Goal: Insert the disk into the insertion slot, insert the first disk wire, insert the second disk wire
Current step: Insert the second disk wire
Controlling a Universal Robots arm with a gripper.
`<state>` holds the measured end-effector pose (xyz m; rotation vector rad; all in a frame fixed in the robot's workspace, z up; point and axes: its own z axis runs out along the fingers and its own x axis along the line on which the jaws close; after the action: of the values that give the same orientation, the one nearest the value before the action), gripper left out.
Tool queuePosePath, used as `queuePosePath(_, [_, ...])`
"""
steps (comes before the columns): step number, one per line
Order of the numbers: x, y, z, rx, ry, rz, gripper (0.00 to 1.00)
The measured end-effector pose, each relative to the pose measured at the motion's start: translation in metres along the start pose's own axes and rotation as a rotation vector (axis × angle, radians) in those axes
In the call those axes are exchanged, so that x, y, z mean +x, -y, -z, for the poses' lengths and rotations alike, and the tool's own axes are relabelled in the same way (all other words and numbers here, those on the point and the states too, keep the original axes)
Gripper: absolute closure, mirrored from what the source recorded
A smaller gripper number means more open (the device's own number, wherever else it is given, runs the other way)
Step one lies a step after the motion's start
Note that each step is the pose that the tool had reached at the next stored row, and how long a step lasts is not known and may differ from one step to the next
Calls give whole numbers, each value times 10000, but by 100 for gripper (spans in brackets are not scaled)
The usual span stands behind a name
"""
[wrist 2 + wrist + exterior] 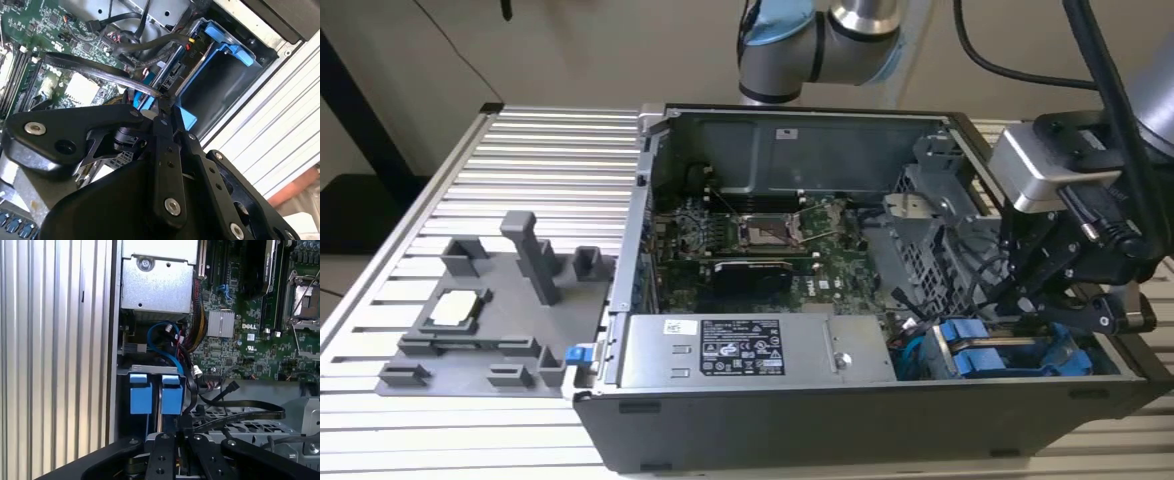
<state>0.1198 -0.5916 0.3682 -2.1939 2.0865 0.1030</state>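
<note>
In the exterior view, the arm reaches down from the exterior view's right, its gripper [1037, 312] low inside the open computer case [761, 420], just above the blue-railed insertion slot [1001, 358]. In the second wrist view, the fingers [165, 131] meet around a thin black wire [95, 67]. In the first wrist view, the disk [156, 392] sits seated in the bay.

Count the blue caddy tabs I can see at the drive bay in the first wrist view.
2. One blue tab and a second blue tab sit side by side at the drive bay's mouth, just beyond the pincer. Others may be hidden behind the pincer.
</note>
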Motion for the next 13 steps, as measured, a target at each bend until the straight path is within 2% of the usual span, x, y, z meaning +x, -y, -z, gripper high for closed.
queuePosePath(3, [69, -3, 9, -17, 146, -8, 84])
queuePosePath(5, [109, -5, 13, -56, 171, -14, 84])
queuePosePath(7, [127, 1, 13, -163, 175, -28, 84])
queuePosePath(9, [133, 21, 13, -321, 185, -50, 84])
queuePosePath(10, [135, 31, 12, -363, 194, -56, 84])
queuePosePath(11, [138, 42, 13, -385, 221, -59, 84])
queuePosePath(13, [145, 65, 12, -402, 339, -62, 84])
